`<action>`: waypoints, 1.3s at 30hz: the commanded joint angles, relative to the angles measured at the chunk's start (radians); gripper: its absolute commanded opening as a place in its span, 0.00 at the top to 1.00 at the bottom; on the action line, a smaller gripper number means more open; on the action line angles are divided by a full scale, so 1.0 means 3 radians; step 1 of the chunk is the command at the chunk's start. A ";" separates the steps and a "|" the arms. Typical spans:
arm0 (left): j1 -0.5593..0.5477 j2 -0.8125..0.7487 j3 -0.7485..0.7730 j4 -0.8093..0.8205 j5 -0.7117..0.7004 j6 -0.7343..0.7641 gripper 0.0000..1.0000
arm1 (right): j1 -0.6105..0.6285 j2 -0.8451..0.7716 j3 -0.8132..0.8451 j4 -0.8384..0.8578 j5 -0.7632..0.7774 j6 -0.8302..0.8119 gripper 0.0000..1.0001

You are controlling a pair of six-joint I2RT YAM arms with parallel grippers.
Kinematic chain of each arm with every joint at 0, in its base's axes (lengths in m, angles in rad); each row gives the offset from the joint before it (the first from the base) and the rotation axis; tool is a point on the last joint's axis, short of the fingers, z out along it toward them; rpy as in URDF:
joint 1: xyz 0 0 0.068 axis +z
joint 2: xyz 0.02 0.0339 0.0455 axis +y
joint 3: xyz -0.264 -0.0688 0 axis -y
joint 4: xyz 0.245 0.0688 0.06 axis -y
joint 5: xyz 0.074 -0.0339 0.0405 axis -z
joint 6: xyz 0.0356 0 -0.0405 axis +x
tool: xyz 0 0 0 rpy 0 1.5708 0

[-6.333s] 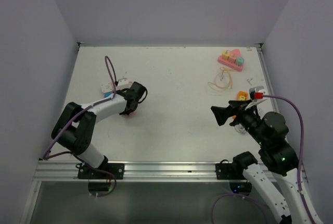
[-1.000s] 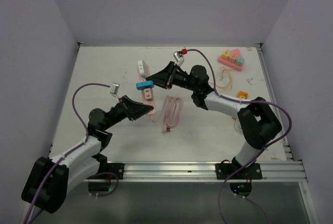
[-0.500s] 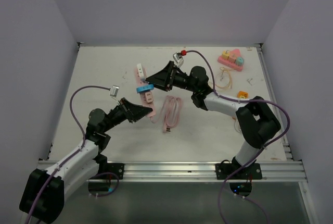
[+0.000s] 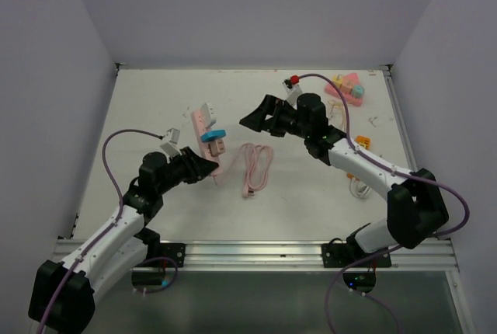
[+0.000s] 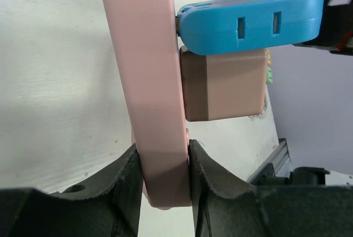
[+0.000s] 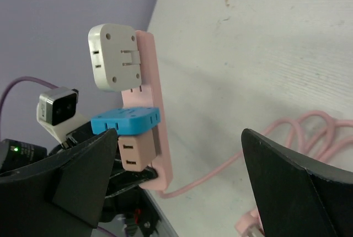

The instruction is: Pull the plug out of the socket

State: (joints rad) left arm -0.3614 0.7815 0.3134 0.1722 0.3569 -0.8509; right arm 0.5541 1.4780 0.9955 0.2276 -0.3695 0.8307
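Blue plug seated — right gripper clear

Over the table the pink power strip tilts, near end clamped in the left gripper. Right jaws gape wide, apart from it. Blue plug sits mid-strip (tan plug touching it).

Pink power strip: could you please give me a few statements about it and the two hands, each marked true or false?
1. The left hand is clamped on the pink power strip. True.
2. The strip carries a white plug, a blue plug and a tan plug. True.
3. The right hand grips the blue plug. False: it is open and apart from the strip.
4. The blue plug lies loose on the table. False: it sits in the strip, between the white and tan plugs.
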 commanded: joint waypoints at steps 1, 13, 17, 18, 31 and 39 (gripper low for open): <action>-0.0017 0.0028 0.0167 -0.0185 -0.0407 0.0142 1.00 | 0.0019 -0.0212 -0.0004 -0.0529 0.0378 -0.0478 0.01; -0.0022 0.0473 0.0331 -0.0916 -0.0826 0.0238 1.00 | 0.0755 0.0206 -0.0496 0.0386 0.0429 0.0048 0.14; -0.0022 0.0484 0.0290 -0.0988 -0.0878 0.0285 1.00 | 0.0853 0.0538 -0.0435 0.0637 0.0367 0.0151 0.18; -0.0022 0.0494 0.0260 -0.0983 -0.0868 0.0290 1.00 | 0.0888 0.0585 -0.0379 0.0668 0.0367 0.0161 0.19; -0.0022 0.0570 0.0167 -0.0912 -0.0730 0.0387 1.00 | 0.0970 0.1209 0.0067 0.0847 0.0240 0.0253 0.21; -0.0027 0.0591 0.0203 -0.0871 -0.0607 0.0423 1.00 | 0.0981 0.1357 0.0235 0.0852 0.0168 0.0228 0.36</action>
State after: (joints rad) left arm -0.3626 0.9596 0.3553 -0.1352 0.1612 -0.7658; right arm 0.8429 1.8736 1.0134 0.4347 -0.2981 0.9009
